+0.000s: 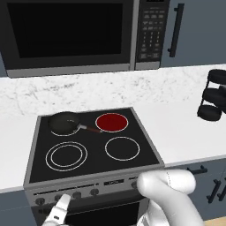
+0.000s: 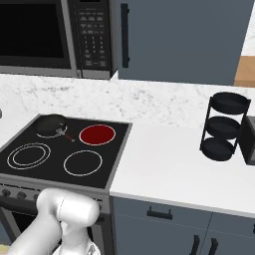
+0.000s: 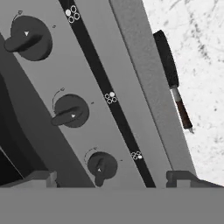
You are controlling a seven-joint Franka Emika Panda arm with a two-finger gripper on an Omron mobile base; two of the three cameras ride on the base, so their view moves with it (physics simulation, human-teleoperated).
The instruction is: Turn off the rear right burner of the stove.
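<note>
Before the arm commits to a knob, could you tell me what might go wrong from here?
1. The front panel carries similar knobs in a row, so the gripper, open and not yet on any, could turn one for another zone.
2. The rear right burner glows red, and the frying pan handle lies close beside it.

We see a white worktop (image 2: 164, 164) running beneath a marbled white backsplash (image 2: 164, 102). Blue-grey cabinets (image 2: 184, 40) with dark handles hang above and stand below, beside a black-windowed microwave (image 1: 70, 33). A black three-tier rack (image 2: 222, 127) stands on the worktop.
</note>
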